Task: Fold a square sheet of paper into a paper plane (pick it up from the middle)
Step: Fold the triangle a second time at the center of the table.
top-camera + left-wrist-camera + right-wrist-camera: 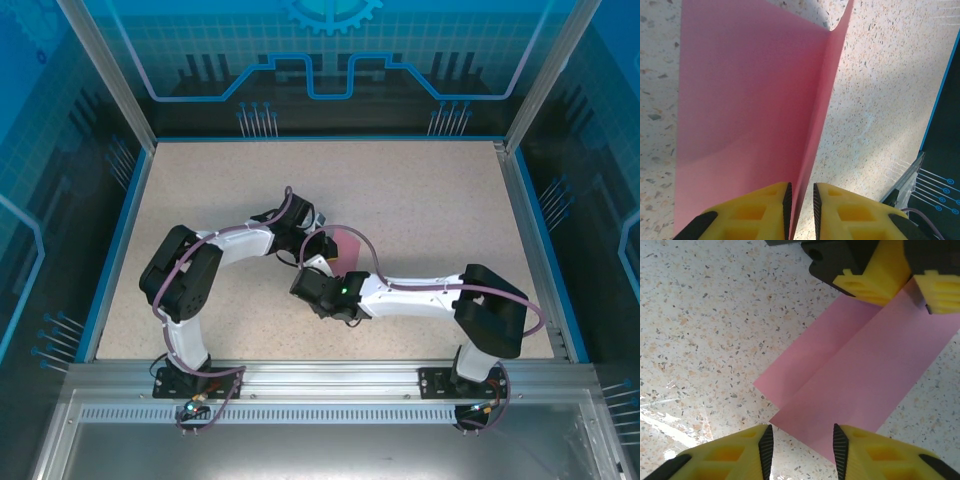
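One thin pink-red square sheet of paper [865, 365], creased down its length, lies near the middle of the speckled beige tabletop [715, 315]. We see the left gripper [800, 195] part open around its raised fold. The right gripper [802, 440] hangs just above the tabletop at the sheet's edge, jaws apart and empty.

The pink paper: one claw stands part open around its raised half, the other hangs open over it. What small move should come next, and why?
Probably the right gripper should ease down onto the flat half of the square sheet of paper, pinning it beside the crease, because the left gripper stands part open around the raised other half.
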### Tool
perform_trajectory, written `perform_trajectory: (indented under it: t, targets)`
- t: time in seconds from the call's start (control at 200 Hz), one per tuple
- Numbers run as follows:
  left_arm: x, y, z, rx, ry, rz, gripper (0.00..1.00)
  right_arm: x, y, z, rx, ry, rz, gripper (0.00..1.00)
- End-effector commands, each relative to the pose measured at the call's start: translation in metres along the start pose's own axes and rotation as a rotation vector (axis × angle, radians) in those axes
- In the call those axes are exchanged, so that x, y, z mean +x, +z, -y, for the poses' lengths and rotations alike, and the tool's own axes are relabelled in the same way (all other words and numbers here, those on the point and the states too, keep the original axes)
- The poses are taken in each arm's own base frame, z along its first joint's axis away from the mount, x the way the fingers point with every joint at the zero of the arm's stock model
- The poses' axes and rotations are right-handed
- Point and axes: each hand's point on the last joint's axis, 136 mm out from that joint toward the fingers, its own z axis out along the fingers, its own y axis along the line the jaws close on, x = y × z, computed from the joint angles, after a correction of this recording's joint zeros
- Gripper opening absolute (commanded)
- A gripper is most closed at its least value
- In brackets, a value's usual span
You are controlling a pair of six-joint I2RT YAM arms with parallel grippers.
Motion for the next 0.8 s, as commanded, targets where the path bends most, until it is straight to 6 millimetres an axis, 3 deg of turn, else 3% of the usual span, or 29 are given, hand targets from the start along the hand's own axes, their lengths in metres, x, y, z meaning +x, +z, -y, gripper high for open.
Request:
perform_trajectory:
  t: [0.0,0.5,0.54,0.79]
  targets:
    - [0.007,-0.002,-0.006,-0.007,-0.026,-0.026,0.22,-0.006,-0.007,0.0,0.03,-0.01,0.022,0.35]
    - [0.003,-0.006,0.0,-0.007,-0.02,-0.014,0.23,-0.003,-0.013,0.014,0.012,0.032,0.039,0.08]
    - [0.003,-0.006,0.001,-0.005,-0.018,-0.015,0.23,-0.004,-0.014,0.013,-0.001,0.037,0.043,0.11]
    - [0.002,-0.007,0.006,0.012,-0.016,-0.017,0.22,-0.012,-0.012,-0.019,-0.141,-0.012,0.065,0.5]
